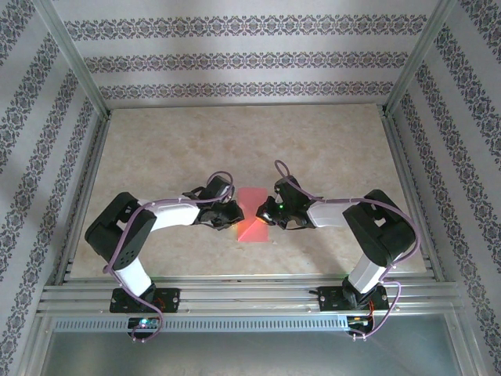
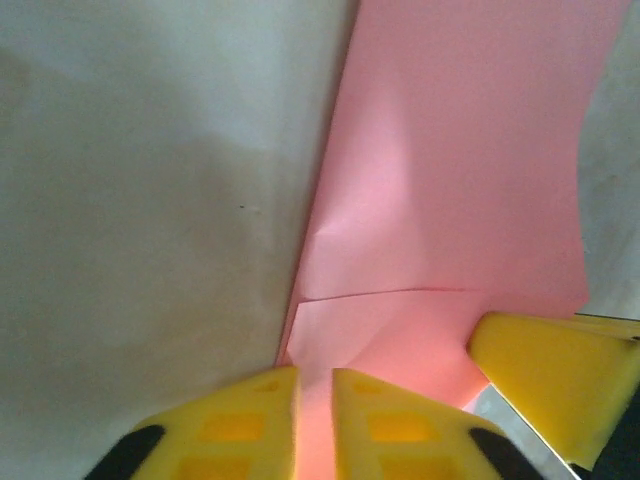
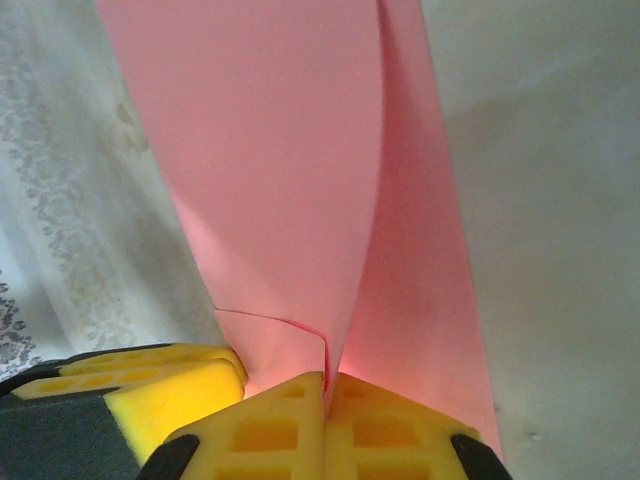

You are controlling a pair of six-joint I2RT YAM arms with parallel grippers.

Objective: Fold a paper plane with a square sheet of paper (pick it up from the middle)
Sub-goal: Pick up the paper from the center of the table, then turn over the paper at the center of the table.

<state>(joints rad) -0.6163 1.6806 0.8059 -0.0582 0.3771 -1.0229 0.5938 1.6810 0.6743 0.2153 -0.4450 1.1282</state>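
Top external camera is showing the left gripper (image 1: 232, 215) and right gripper (image 1: 269, 212) facing each other over the table (image 1: 156, 157), only the right one pinching one side of the pink sheet of paper (image 1: 253, 211), apparently holding it doubled for creasing

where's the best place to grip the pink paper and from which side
Probably the paper is best taken by its opposite edges, from left and right, though only the right gripper pinches it now. It is a thin, partly folded sheet held by the right gripper, so an edge slips flat between jaws.
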